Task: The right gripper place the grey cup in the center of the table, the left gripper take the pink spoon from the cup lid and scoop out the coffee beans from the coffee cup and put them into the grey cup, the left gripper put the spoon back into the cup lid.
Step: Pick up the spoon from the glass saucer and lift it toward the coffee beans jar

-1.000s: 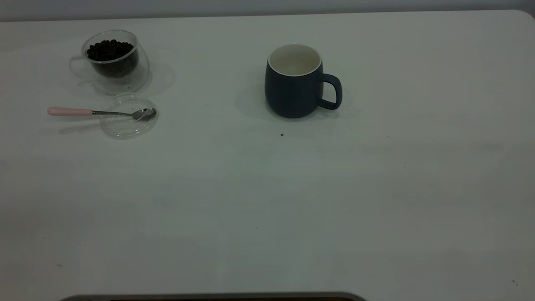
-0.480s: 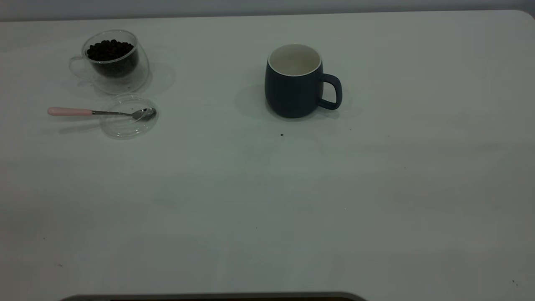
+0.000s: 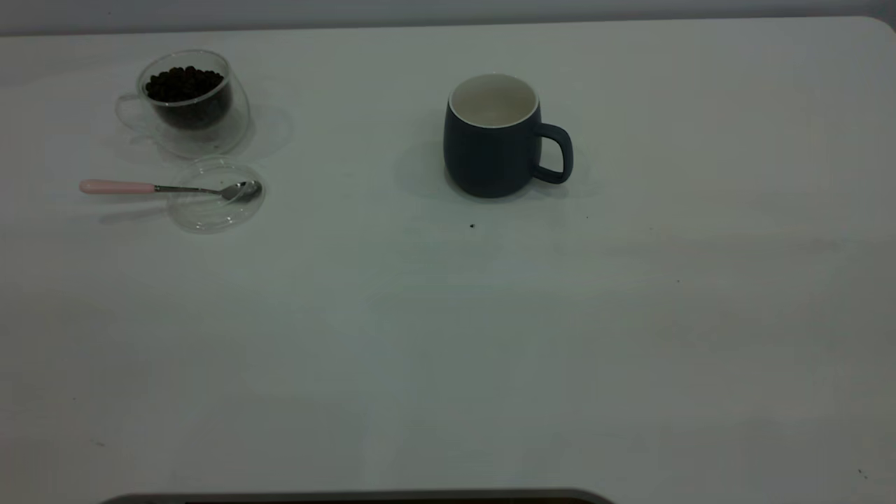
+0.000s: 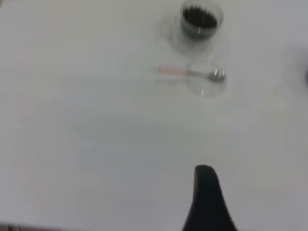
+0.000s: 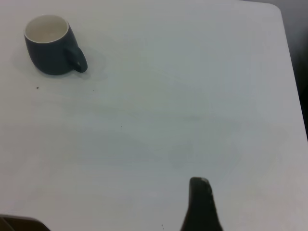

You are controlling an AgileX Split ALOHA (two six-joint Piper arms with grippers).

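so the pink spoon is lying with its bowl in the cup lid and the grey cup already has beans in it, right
Not quite. The grey cup is empty: the exterior view shows only its bare white inside. The pink spoon does lie with its bowl in the cup lid.

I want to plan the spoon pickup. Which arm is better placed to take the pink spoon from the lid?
Left, probably. The pink spoon lies across the cup lid on the table's left side, beside the coffee cup. The left wrist view faces it; the right wrist view shows only the grey cup.
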